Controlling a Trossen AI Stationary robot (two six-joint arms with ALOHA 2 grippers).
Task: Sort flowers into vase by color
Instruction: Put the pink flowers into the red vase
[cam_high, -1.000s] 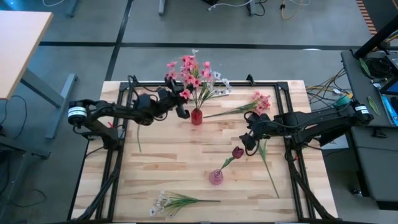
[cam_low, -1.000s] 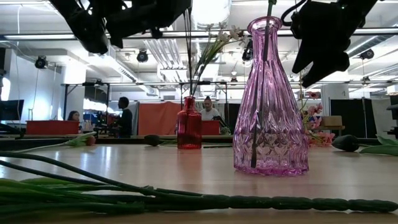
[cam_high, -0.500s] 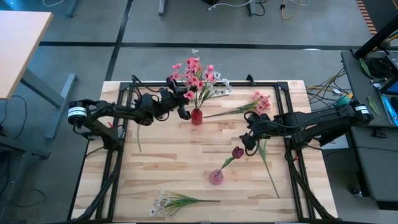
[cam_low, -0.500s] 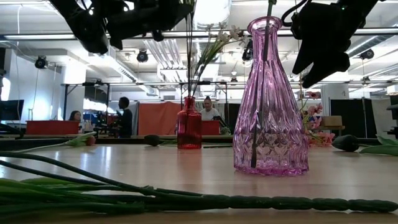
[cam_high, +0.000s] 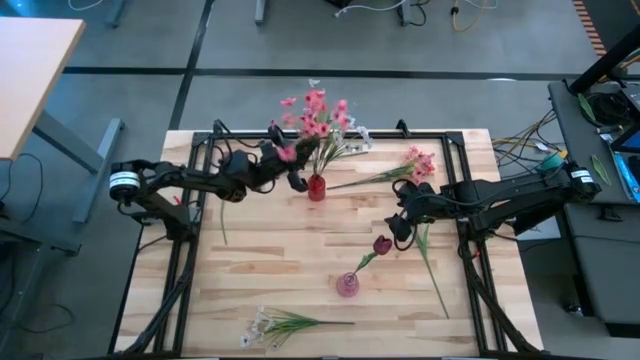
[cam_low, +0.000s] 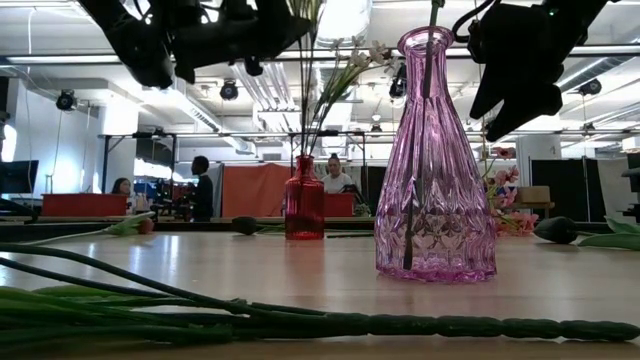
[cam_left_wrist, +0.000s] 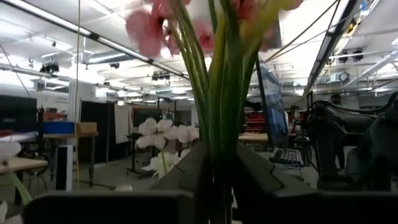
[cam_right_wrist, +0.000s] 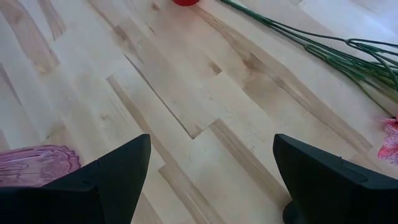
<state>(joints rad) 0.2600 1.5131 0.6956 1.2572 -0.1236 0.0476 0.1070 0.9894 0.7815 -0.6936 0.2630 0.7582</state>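
We are in the middle of the pink sort. Our left pincer (cam_high: 290, 168) sits just beside the red vase (cam_high: 316, 187) near the far edge of the tabletop (cam_high: 290, 250), and the pink flowers (cam_high: 318, 112) already stand in that vase, blossoms fanned above its neck. In the left wrist view the green stems (cam_left_wrist: 219, 93) run up between the two dark fingers (cam_left_wrist: 186, 177); whether they are gripped or just let go we cannot tell, so we judge this the release.

Our right pincer (cam_high: 400, 222) hangs with its fingers wide apart over the right side of the tabletop, holding nothing, near another pink stem (cam_high: 395, 170) lying flat. A dark red bud (cam_high: 382, 244) stands in the pink vase (cam_high: 347, 285) toward the near edge, and a white spray (cam_high: 275, 325) lies at the near edge.

Next, we judge, the left pincer must part fully and back away without dragging the stems or tipping the narrow vase.
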